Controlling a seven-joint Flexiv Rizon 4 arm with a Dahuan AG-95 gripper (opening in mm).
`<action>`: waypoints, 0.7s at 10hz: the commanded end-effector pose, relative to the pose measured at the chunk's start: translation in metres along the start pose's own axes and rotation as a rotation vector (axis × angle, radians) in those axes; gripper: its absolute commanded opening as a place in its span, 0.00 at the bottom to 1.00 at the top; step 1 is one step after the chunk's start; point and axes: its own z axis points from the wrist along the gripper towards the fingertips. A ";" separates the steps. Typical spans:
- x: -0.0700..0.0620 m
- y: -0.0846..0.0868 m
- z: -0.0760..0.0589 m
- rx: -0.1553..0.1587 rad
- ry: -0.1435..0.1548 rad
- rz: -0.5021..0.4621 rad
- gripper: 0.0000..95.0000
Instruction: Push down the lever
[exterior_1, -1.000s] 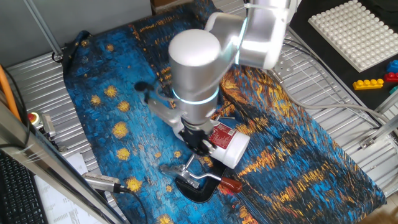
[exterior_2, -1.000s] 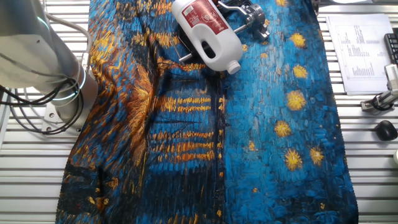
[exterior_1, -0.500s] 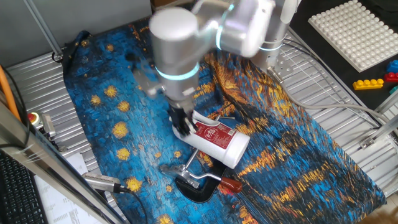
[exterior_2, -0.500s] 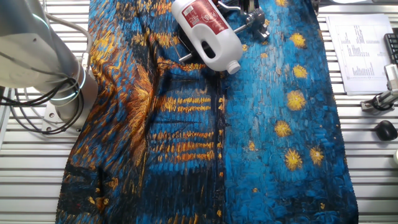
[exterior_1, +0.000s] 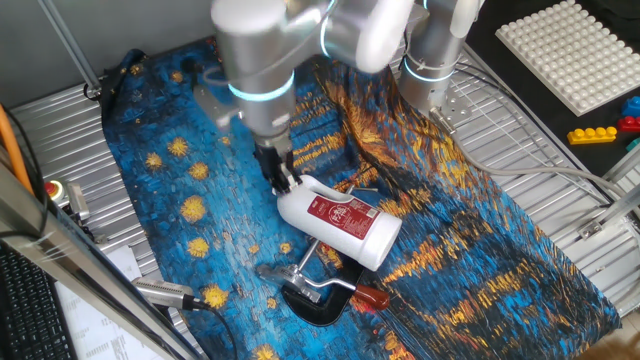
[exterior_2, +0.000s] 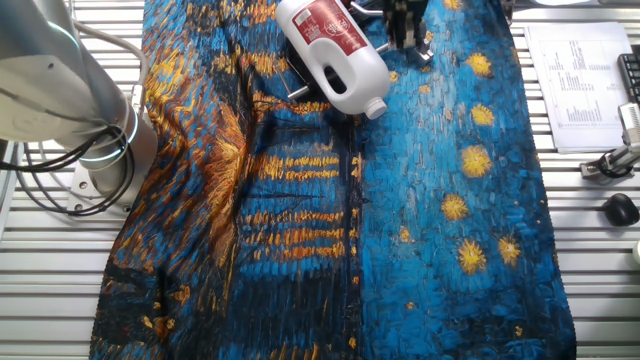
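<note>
The lever is a thin silver rod (exterior_1: 347, 288) with a dark-red end piece (exterior_1: 372, 297), joined to a black C-shaped clamp (exterior_1: 318, 306) at the near edge of the blue cloth. A white bottle with a red label (exterior_1: 345, 225) lies just behind it and partly over the clamp's silver parts (exterior_2: 417, 50). My gripper (exterior_1: 284, 182) hangs by the bottle's neck, up and left of the lever and apart from it. Its fingers look closed and hold nothing. In the other fixed view the gripper (exterior_2: 405, 35) shows at the top edge, right of the bottle (exterior_2: 335, 45). The red end piece is hidden there.
A blue and orange painted cloth (exterior_1: 480, 260) covers the table. A white studded plate (exterior_1: 570, 50) and toy bricks (exterior_1: 600, 132) lie at the far right. A red button (exterior_1: 52, 190) is at the left. The arm's base (exterior_2: 70, 90) and a paper sheet (exterior_2: 580, 85) flank the cloth.
The arm has swung left and back, carrying the gripper to the bottle's neck. The gripper has come into the other fixed view. The bottle and lever have not moved.
</note>
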 end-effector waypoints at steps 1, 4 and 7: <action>0.003 -0.008 0.001 0.062 0.012 0.079 0.00; 0.010 -0.030 -0.002 0.040 0.014 0.074 0.00; 0.015 -0.044 -0.004 0.020 0.007 0.085 0.00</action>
